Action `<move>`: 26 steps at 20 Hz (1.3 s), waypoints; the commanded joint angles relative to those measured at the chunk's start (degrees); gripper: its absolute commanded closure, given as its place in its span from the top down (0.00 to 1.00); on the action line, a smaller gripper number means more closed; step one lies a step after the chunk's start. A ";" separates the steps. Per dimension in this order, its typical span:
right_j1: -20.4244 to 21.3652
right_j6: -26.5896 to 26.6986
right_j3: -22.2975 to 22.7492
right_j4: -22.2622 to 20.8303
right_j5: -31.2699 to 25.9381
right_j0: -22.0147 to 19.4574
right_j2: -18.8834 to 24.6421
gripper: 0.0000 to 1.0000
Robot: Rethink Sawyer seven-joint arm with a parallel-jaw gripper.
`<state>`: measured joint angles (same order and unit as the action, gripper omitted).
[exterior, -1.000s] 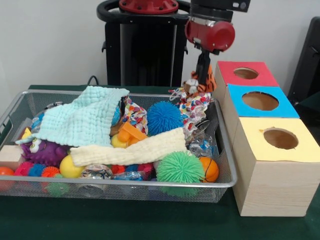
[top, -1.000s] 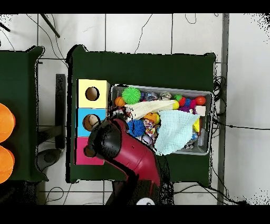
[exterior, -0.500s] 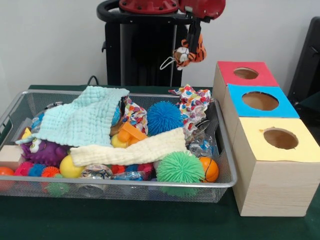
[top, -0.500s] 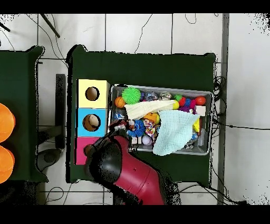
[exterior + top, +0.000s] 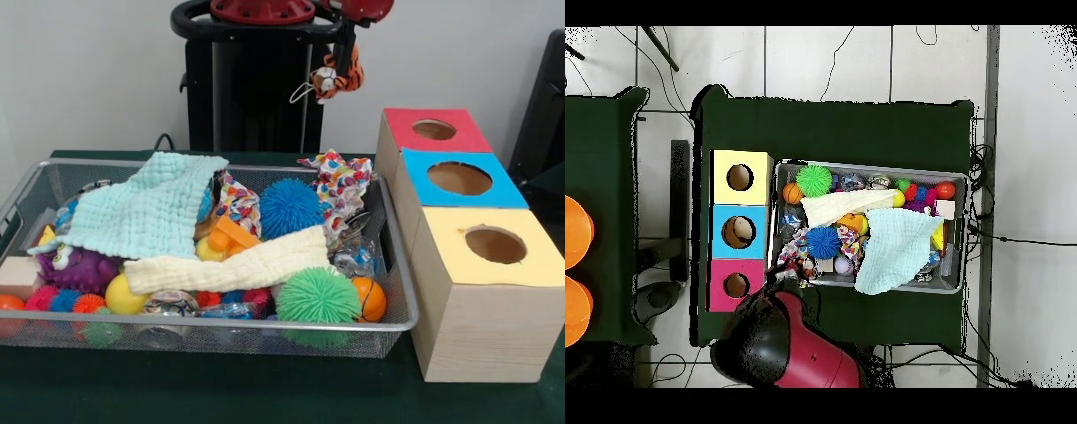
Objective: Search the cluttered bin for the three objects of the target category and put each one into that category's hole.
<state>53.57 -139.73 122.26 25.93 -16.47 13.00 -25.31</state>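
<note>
Gripper [image 5: 340,55] clamped on the tiger toy [image 5: 337,76] hangs high, well left of the red box's hole [image 5: 434,130] — you must carry it right and down.

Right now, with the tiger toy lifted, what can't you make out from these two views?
- Gripper, front view: the tiger toy hangs from it; the arm is cut off by the top edge.
- Overhead view: gripper and toy show past the arm's end.
- Under the mint cloth and cream cloth: contents hidden.
- Red hole: inside is dark.
</note>
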 commanded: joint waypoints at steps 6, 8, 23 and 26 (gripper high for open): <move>-0.62 -16.72 14.30 5.17 13.32 -2.88 15.17 0.00; -0.95 -18.03 14.80 5.97 14.73 -2.50 16.47 0.00; -8.87 -23.32 -4.97 11.95 -6.19 18.83 -6.38 0.00; -9.25 -22.74 -4.61 13.14 -4.43 17.47 -4.24 0.00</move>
<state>48.09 -144.77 123.41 34.48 -17.93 31.94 -30.05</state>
